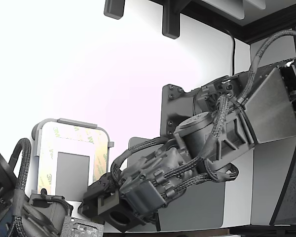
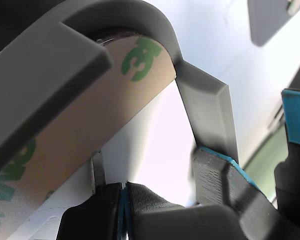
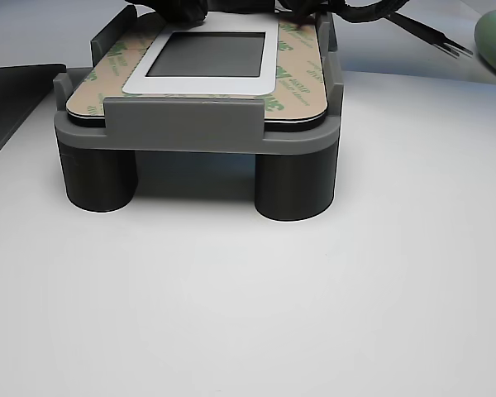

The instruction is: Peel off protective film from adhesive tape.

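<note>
The protective film, cream with green 3M logos, lies flat as a border around the dark grey pad in the light-grey frame. The film covers the adhesive tape, so no bare tape shows. My gripper sits at the frame's near right corner in the exterior view. In the wrist view its dark fingertips are pressed together at the film's edge, with a thin strip beside them. In the other view the gripper is at the far edge of the film.
A second arm stands at the exterior view's lower left. A dark mat lies under my arm. The frame rests on two dark cylinder legs. A ribbed blue-edged part is beside my fingertips. A thin forked probe lies at the back.
</note>
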`<state>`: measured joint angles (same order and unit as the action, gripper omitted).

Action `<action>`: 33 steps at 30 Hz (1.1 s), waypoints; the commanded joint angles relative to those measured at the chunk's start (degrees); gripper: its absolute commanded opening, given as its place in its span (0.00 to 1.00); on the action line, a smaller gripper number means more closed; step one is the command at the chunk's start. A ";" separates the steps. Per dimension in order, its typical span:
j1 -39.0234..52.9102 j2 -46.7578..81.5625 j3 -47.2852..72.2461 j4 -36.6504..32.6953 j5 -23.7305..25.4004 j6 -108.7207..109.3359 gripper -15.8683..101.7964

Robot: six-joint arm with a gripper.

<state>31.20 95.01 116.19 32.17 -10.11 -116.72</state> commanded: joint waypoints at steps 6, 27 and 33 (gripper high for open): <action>0.00 1.49 -1.49 0.44 -0.18 0.44 0.04; 0.44 1.67 -1.85 1.05 0.26 0.97 0.04; 0.62 1.41 -2.46 1.32 0.35 1.05 0.04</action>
<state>31.99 95.10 115.49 33.66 -9.58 -115.75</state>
